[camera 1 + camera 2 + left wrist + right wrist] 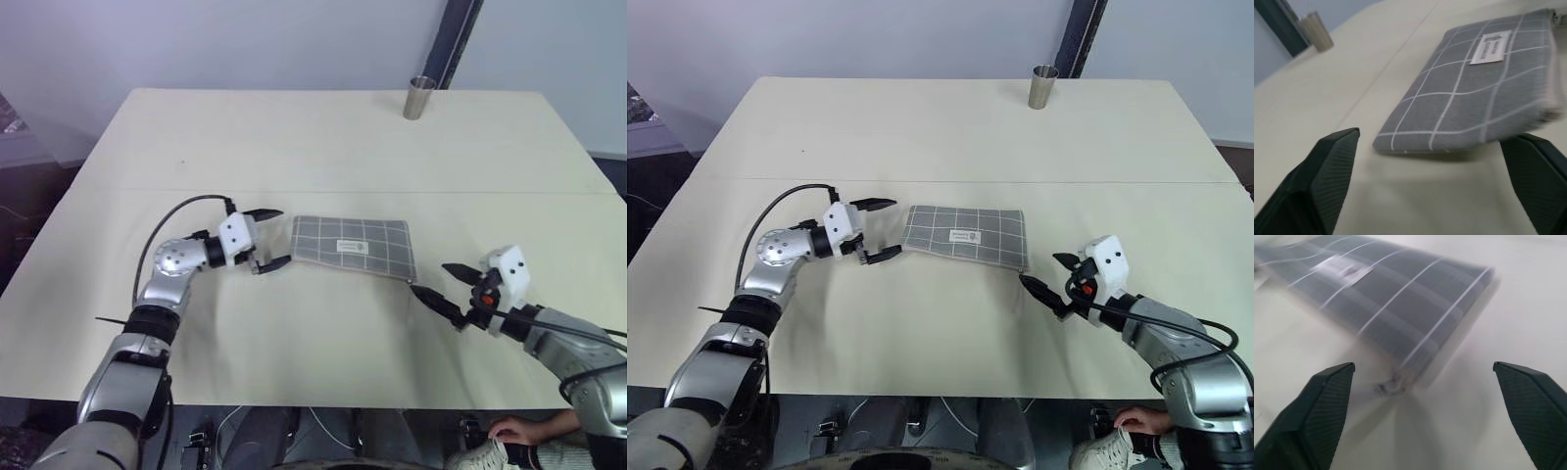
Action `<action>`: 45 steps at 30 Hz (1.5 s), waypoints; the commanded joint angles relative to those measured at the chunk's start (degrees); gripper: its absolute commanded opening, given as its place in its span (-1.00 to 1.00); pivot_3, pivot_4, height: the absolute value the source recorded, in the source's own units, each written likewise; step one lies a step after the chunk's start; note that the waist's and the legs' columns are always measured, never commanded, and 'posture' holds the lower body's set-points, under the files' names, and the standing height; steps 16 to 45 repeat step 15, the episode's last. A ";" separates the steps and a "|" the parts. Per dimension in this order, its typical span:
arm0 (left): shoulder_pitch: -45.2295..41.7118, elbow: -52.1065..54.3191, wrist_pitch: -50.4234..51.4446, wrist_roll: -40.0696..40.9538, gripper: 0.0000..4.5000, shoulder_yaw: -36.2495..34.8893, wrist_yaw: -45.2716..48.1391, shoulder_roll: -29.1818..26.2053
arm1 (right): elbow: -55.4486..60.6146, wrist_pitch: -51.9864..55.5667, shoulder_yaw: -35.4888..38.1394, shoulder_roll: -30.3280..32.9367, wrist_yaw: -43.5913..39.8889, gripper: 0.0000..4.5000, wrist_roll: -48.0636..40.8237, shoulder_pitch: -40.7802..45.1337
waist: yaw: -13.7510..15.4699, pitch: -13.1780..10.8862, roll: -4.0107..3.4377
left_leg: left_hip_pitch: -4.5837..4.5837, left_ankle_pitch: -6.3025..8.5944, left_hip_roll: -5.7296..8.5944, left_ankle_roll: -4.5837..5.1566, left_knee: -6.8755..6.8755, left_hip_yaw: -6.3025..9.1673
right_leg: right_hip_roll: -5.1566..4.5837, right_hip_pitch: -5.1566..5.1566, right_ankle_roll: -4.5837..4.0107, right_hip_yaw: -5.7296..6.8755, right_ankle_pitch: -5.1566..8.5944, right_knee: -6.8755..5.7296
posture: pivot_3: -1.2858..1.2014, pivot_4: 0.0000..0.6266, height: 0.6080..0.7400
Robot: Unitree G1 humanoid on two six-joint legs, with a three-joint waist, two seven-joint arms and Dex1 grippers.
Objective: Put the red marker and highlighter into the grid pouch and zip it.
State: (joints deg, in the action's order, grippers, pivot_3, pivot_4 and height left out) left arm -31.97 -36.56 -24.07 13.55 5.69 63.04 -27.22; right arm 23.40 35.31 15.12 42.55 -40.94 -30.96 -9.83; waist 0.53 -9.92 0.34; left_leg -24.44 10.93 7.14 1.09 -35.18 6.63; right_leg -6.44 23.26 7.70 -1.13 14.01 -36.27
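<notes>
left eye view: the grid pouch (353, 249) is lying flat on the cream table (313, 147), about in the middle, white label facing up. it looks closed along its edges, but i can't really make out the zipper line from up here. no marker or highlighter lying loose on the table that i can spot.

the left gripper (269, 238) sits just left of the pouch's left end, its 2 black fingers spread apart, 1 on the far side and 1 on the near side, nothing between them. in the left wrist view the pouch (1484, 93) sits just past the open fingertips (1334, 156), not touching them.

the right gripper (441, 281) is off the pouch's near right corner, also spread wide and holding nothing. in the right wrist view the corner of the pouch (1396, 298) with a small pale bit at its tip lies between and beyond the 2 fingers (1327, 396).

a metal cup (420, 97) stands upright at the far edge of the table, right of centre. a person's hand (514, 430) shows at the near right, below the table edge.
</notes>
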 commanded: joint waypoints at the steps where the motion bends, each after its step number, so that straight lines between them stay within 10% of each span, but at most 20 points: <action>1: 4.58 8.62 9.92 7.51 0.98 -4.92 2.97 -3.24 | 2.52 -1.41 6.15 2.06 -1.51 0.96 -0.38 -1.72 | -0.27 -0.01 0.01 | -0.01 0.00 -0.03 0.00 0.00 0.00 | 0.01 0.00 -0.01 0.00 0.00 0.01 | 0.03 -0.52 1.00; 12: 14.83 15.84 22.88 6.43 0.98 -11.74 -3.94 -11.56 | 5.78 -13.99 22.28 2.40 -11.31 0.96 2.80 -16.49 | 0.18 0.02 0.03 | 0.02 0.10 -0.06 -0.15 -0.02 -0.04 | -0.08 -0.11 -0.18 -0.03 0.11 0.19 | 0.03 -0.52 1.00; 45: 17.35 17.48 22.76 7.02 0.98 -12.85 -4.35 -11.37 | 3.61 -16.21 22.70 2.12 -12.51 0.96 3.82 -18.08 | 0.09 0.03 0.02 | 0.04 0.13 -0.06 -0.12 0.00 -0.17 | -0.20 -0.10 -0.22 -0.14 0.13 0.19 | 0.03 -0.52 1.00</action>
